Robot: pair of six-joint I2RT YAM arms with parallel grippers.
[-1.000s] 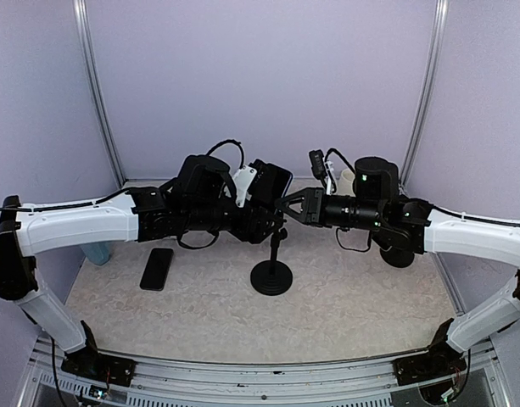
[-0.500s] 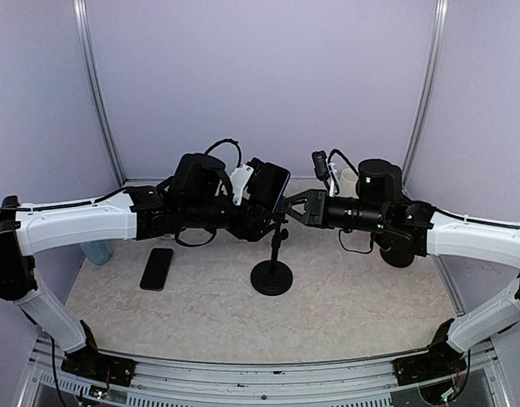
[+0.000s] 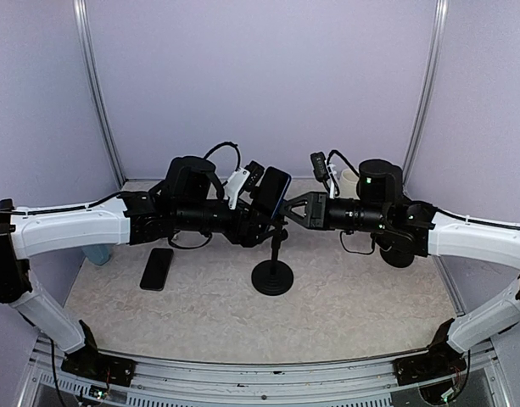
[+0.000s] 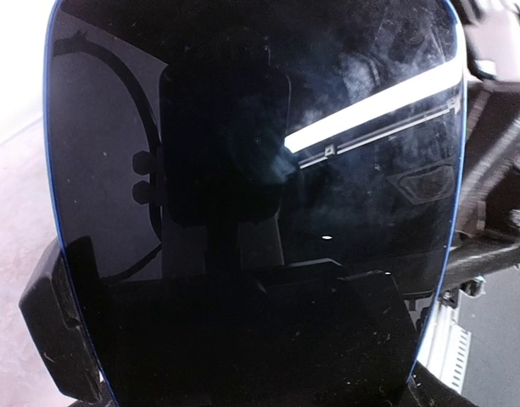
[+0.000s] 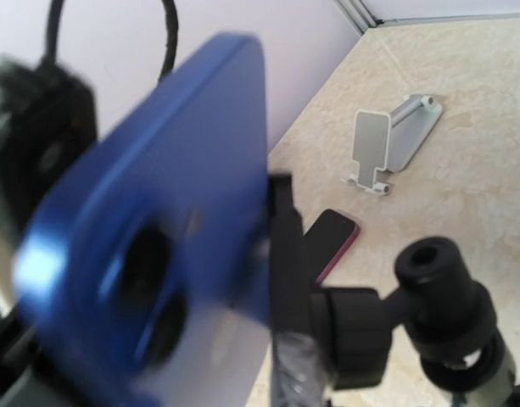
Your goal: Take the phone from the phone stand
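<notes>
The phone (image 3: 274, 192) has a black screen and a blue back. It stands nearly upright just above the head of the black phone stand (image 3: 271, 276). My left gripper (image 3: 265, 206) is shut across its width. In the left wrist view the dark screen (image 4: 251, 170) fills the frame, with one finger (image 4: 60, 339) against its left edge. My right gripper (image 3: 293, 208) is shut on the stand's head from the right. In the right wrist view the blurred blue back (image 5: 166, 220) leans off the stand's black holder plate (image 5: 285, 254), beside the ball joint (image 5: 433, 284).
A second dark phone with a red edge (image 3: 156, 268) lies flat on the table at the left. A small silver folding stand (image 5: 387, 144) lies beyond it in the right wrist view. A pale blue cup (image 3: 97, 253) stands by the left wall, and a white mug (image 3: 349, 180) at the back right.
My left gripper has turned a little, and the phone has tipped more upright and edge-on, away from the holder. My right gripper has stayed on the stand's head.
</notes>
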